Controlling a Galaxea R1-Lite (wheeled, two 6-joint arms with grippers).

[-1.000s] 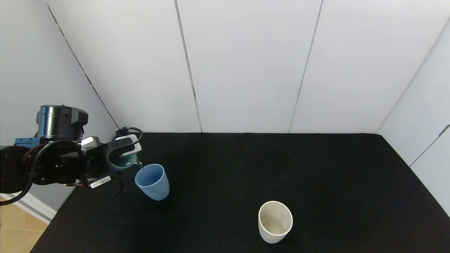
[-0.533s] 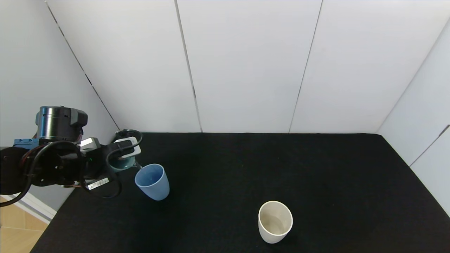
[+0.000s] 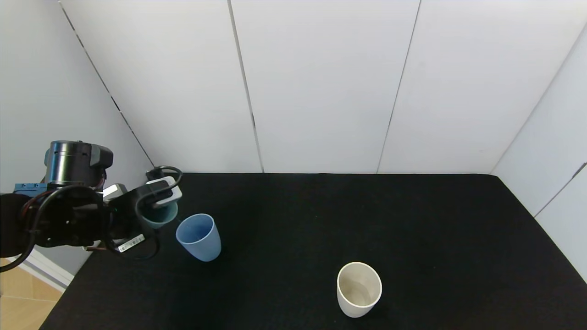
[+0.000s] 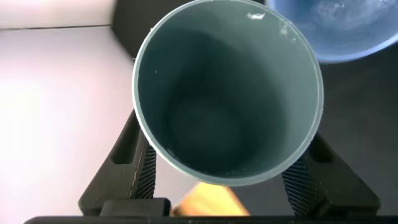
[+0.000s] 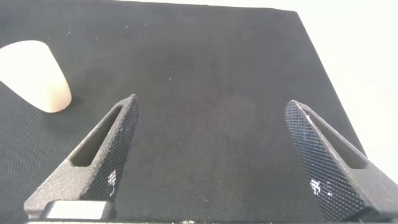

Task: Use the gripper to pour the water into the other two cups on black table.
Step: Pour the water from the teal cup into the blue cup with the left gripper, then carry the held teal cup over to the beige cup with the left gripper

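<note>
A: Start at the left gripper [image 3: 158, 208]. What has it got?

B: Its fingers [image 4: 144, 171] are clamped on the teal-green cup [image 3: 159, 216], one on each side of the cup. It hangs above the far left corner of the black table [image 3: 321, 220], just left of the light blue cup [image 3: 199, 237], apart from it.

A: How does the teal cup look?

B: In the left wrist view the teal-green cup [image 4: 227, 93] fills the frame, mouth toward the camera: smooth grey-green wall, thin pale rim, a few droplets near the lip. I cannot tell how much water is inside; the bottom is only a darker round patch. From the head view only part of its side shows, under a white-grey module [image 3: 159, 192] and looped black cables.

A: And the other two?

B: The light blue cup stands upright on the table, its inside a paler blue. The wrist view catches only an arc of the light blue cup [image 4: 339, 28], with wet glints inside that the head view does not show. The cream-white cup [image 3: 358, 289] stands nearer and further right, well apart from the blue one, with a faint darker ring low inside it.

A: The right gripper [image 5: 221, 155]?

B: It does not appear in the head view. Its own camera shows both textured fingers [image 5: 109, 149] spread wide with nothing between them, over bare table, the cream-white cup [image 5: 36, 76] off to one side beyond them.
</note>
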